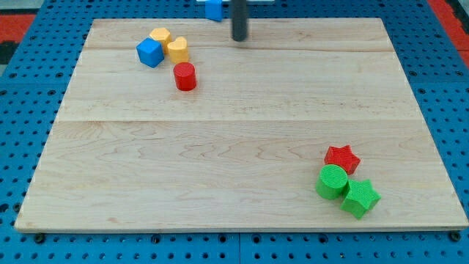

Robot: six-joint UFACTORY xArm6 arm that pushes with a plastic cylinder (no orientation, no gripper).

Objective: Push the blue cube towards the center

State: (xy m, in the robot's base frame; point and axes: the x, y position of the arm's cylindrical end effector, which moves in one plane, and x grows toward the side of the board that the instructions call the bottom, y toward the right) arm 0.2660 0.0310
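The blue cube point(149, 52) sits on the wooden board point(242, 147) near the view's top left. It touches a yellow block point(160, 36) above it and a second yellow block point(177, 49) at its right. A red cylinder point(185, 76) stands just below and right of them. My tip point(239, 38) is the lower end of the dark rod near the view's top centre, well to the right of the blue cube and apart from all blocks.
A red star point(342, 158), a green cylinder point(332, 181) and a green block point(360, 198) cluster at the view's bottom right. A blue piece point(213, 9) shows at the top edge beside the rod. Blue pegboard point(29, 110) surrounds the board.
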